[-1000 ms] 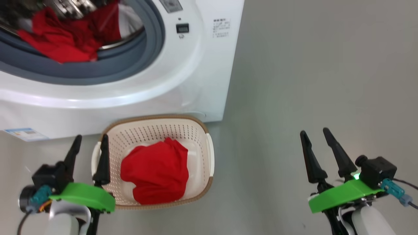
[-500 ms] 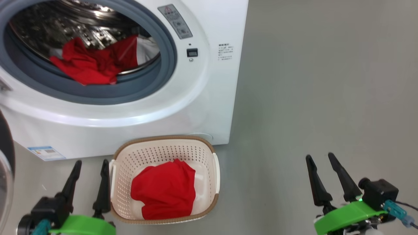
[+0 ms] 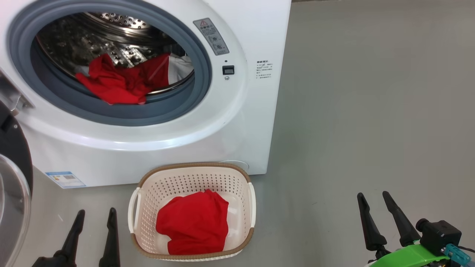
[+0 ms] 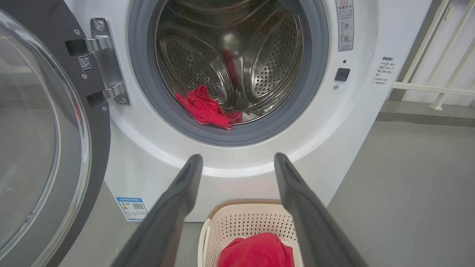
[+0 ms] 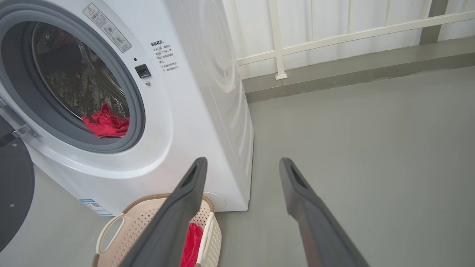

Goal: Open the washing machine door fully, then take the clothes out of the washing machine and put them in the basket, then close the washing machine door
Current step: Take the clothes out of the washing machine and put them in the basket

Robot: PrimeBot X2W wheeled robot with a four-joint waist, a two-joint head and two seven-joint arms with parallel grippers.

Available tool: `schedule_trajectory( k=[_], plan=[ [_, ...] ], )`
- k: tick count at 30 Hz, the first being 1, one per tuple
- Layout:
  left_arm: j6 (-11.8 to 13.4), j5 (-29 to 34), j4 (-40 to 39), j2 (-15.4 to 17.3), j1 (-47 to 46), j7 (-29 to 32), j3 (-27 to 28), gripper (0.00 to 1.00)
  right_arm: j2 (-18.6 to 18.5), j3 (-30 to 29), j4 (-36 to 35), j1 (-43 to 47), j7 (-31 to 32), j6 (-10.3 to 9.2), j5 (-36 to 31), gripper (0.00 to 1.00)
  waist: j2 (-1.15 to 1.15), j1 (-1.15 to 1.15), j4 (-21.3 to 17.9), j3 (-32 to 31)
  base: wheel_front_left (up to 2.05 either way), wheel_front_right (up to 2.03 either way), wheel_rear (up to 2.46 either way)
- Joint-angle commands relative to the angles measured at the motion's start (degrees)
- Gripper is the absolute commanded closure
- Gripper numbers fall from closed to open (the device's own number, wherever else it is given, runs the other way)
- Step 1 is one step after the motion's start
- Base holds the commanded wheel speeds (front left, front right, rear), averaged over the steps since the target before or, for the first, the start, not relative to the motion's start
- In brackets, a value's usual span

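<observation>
Your left claw (image 3: 96,211), wide and empty, was nearer: the clothes (image 3: 118,83) in the washing machine (image 3: 237,129) lay at its twelve o'clock; your right claw (image 3: 372,194) gaped too.

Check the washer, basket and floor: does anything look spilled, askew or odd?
Nothing is spilled or damaged. The basket sits upright on the floor with one red garment wholly inside. The only loose end: red clothes left in the drum lap onto the grey seal of the washing machine.
</observation>
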Motion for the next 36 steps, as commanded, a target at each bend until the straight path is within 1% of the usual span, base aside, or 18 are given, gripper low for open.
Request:
schedule_trajectory(
  k=[1,15,20,23,29,36],
  plan=[
    [-0.32,0.29,-1.93,0.4,-0.32,-0.47,2.26,0.0,-0.81,1.1,-1.51,-0.52,-0.37,0.28,-0.46,0.0,0.0,0.0,-0.04,0.06,0.0,0.0,0.0],
    [-0.32,0.44,-2.04,-0.01,-0.91,-0.47,2.46,0.0,-0.51,1.27,-1.7,-1.32,-0.37,0.28,-0.43,0.0,0.0,0.0,-0.59,0.97,0.0,0.0,0.0],
    [-0.32,0.53,-1.31,-0.02,-2.18,-0.47,1.67,0.0,-0.3,1.38,-1.85,-2.18,-0.37,0.28,-0.52,0.0,0.0,0.0,-0.64,2.5,0.0,0.0,0.0],
    [-0.32,0.62,-0.52,0.51,-3.66,-0.47,1.08,0.0,-0.14,1.64,-2.03,-3.18,-0.37,0.28,-0.62,0.0,0.0,0.0,-0.77,4.12,0.0,0.0,0.0],
    [-0.32,1.72,2.08,2.85,-10.4,-0.47,-0.99,0.0,0.19,1.61,-2.75,-5.96,-0.37,0.28,-0.85,0.0,0.0,0.0,-0.53,9.57,0.0,0.0,0.0],
    [-0.28,5.01,9.48,5.85,-24.0,-0.47,-2.7,0.0,0.4,2.45,-3.51,-10.26,-0.37,0.28,-0.62,0.0,0.0,0.0,-1.12,16.56,0.0,0.0,0.0]
  ],
)
